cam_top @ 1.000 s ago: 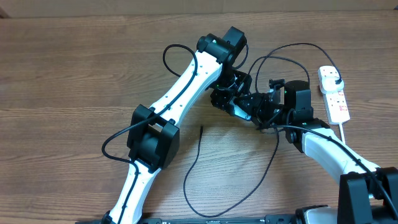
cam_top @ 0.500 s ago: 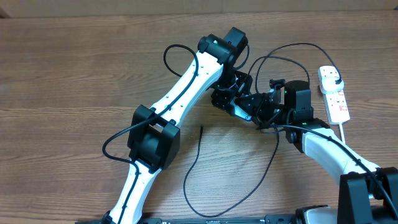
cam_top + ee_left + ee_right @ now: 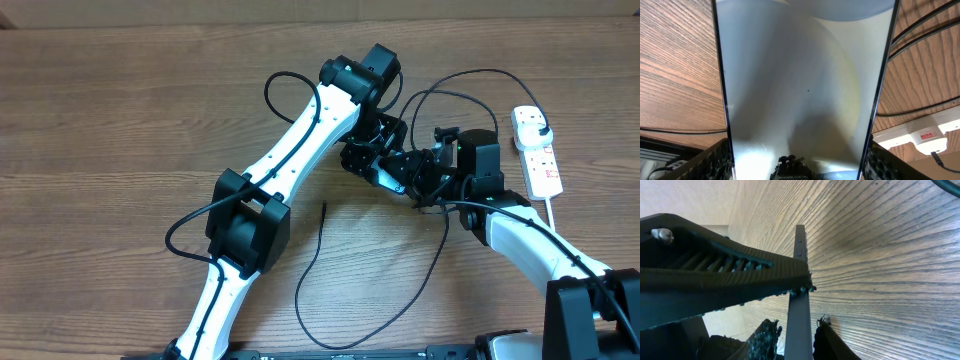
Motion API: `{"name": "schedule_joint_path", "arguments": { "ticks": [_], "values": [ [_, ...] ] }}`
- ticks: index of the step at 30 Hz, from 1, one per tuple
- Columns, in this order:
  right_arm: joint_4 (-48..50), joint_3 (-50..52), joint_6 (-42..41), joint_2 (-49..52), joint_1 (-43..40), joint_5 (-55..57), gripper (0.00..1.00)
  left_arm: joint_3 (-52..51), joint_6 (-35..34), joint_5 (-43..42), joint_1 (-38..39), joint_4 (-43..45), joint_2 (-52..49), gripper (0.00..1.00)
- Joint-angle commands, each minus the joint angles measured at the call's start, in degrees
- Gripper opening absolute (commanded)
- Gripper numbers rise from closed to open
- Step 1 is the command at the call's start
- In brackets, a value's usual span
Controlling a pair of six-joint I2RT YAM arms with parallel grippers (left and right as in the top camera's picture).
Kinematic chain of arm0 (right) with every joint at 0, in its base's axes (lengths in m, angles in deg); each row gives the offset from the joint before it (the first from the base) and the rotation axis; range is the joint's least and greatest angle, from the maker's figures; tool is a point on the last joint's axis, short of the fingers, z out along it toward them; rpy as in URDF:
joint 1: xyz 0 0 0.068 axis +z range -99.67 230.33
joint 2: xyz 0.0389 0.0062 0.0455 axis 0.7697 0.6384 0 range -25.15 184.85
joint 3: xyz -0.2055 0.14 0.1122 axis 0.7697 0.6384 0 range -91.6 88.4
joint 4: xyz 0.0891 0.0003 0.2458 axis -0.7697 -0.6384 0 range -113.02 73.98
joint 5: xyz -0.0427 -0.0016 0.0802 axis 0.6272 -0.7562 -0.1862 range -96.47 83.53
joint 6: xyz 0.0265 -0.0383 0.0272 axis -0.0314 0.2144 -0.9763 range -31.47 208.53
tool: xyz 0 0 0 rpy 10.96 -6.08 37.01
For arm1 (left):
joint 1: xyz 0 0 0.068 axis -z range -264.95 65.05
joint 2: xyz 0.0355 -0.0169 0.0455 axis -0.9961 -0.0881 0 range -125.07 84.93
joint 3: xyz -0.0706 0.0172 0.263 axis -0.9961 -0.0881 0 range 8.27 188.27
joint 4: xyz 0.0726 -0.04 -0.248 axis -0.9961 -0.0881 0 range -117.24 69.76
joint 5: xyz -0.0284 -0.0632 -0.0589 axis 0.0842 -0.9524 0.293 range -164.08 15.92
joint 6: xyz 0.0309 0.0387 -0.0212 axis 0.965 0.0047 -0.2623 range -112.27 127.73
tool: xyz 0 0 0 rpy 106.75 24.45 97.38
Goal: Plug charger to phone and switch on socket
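Over the last second the overhead view has barely shifted: both arms stay bunched at the middle of the wooden table, and the 1 real change is at the right arm's jaws, which have been narrowing.

At the left, the charger trails loose across the wood, its small tip lying free and well apart from the phone. So nothing is plugged in yet.

Next comes the left gripper, set wide and clamped across the width of the phone. In its wrist view the pale screen fills the frame between the 2 ribbed pads.

Just beside it, the right gripper has come in on the same phone. Its wrist view shows the phone's thin dark edge standing between its 2 fingers, very close on both sides. Whether they already pinch it, I cannot tell.

This looks like a handover or a regrip of the phone, probably to present its port to the cable tip.

At the far right the socket lies untouched with a white adapter in 1 outlet. Its switch position is too small to read.
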Motion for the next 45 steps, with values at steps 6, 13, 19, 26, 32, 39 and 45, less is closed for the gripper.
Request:
{"name": "schedule_joint_path", "arguments": {
  "ticks": [6,13,19,26,32,39,45],
  "values": [
    [-0.8,-0.5,1.7,-0.1,0.3,1.3,0.27,1.4,-1.2,-1.8,1.2,0.5,0.8,0.04],
    [-1.3,-0.5,1.7,-0.1,0.3,1.7,0.23,1.4,-1.2,-0.6,1.6,0.9,0.8,0.04],
    [-1.4,-0.5,1.7,-0.1,0.3,1.9,0.19,1.4,-1.2,-0.6,1.7,0.8,0.8,0.04],
    [-2.0,-0.5,1.7,-0.1,0.3,2.6,0.14,1.4,-1.2,-0.6,1.8,0.8,0.8,0.04],
    [-2.0,-0.5,1.7,-0.1,0.3,2.5,0.1,1.4,-1.1,-0.6,1.9,0.8,0.8,0.04],
    [-2.0,-0.5,1.7,-0.1,0.3,2.6,0.04,1.4,-1.0,0.4,1.9,0.8,0.8,0.04],
    [-2.0,-0.5,1.7,-0.1,0.3,2.6,0.04,1.4,-0.7,0.9,1.9,0.5,0.8,0.04]
  ]
}}
